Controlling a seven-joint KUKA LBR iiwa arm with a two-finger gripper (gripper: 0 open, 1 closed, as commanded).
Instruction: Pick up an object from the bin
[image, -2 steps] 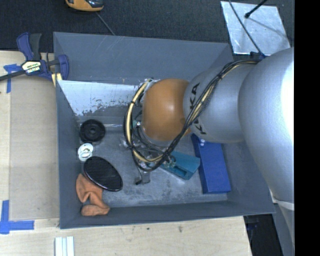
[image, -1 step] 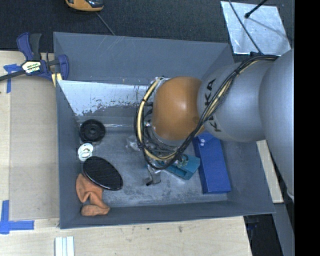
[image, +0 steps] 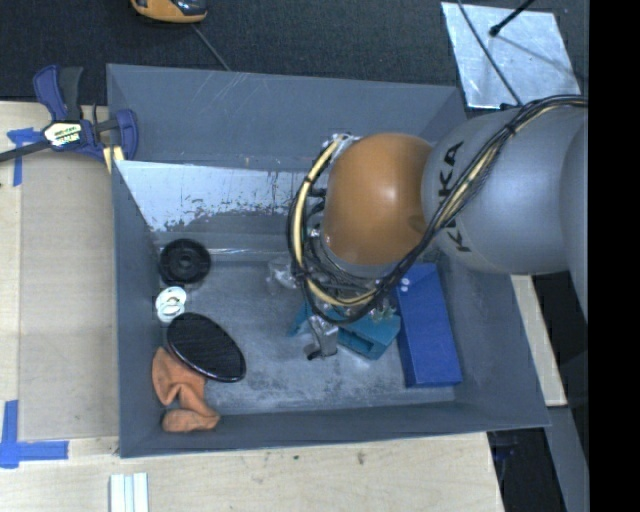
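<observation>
Gripper (image: 320, 345): low, mid-bin (image: 280, 100), largely hidden under arm (image: 510, 190); grip state cannot be told. Blue block (image: 368, 338) beside it, half covered.

Six loose things lie in the grey metal bin (image: 300, 110), one of each kind: one black round ribbed disc (image: 184, 262), one small white ring (image: 171, 302), one black oval flat pad (image: 205, 347), one orange crumpled cloth (image: 182, 395), one blue flat rectangular slab (image: 432, 330), and one blue-green plastic piece (image: 368, 338) (half hidden under the arm (image: 375, 210), so possibly more than one).
</observation>
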